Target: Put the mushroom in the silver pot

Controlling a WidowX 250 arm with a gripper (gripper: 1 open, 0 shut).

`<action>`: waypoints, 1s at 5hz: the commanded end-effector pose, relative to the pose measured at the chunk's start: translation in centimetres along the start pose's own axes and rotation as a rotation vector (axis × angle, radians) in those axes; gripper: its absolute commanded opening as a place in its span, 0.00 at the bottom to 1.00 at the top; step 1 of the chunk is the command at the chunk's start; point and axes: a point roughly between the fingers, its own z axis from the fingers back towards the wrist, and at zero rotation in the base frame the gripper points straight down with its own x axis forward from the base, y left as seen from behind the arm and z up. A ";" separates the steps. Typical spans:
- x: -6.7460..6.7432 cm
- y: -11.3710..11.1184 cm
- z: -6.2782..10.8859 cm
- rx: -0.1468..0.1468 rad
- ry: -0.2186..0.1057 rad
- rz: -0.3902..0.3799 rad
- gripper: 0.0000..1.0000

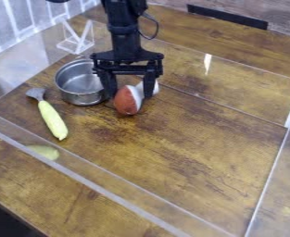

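Note:
The mushroom (pixel 127 100) lies on its side on the wooden table, reddish-brown cap toward the camera, white stem pointing back right. My black gripper (pixel 130 85) points straight down right over it, open, one finger on each side of the mushroom. The fingertips are low, about level with the mushroom's top; I cannot tell if they touch it. The silver pot (pixel 81 81) stands just left of the gripper, round and shiny, nothing visible inside it.
A utensil with a long yellow handle and a grey head (pixel 48 115) lies front left of the pot. A clear plastic barrier (pixel 134 199) runs around the work area. A clear plastic stand (pixel 75 39) sits behind the pot.

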 end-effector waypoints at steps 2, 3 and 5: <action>-1.4 0.7 0.5 -0.013 -0.041 0.008 0.00; -1.1 1.5 2.5 -0.018 -0.045 -0.042 0.00; -0.1 2.8 6.3 -0.035 -0.077 -0.085 0.00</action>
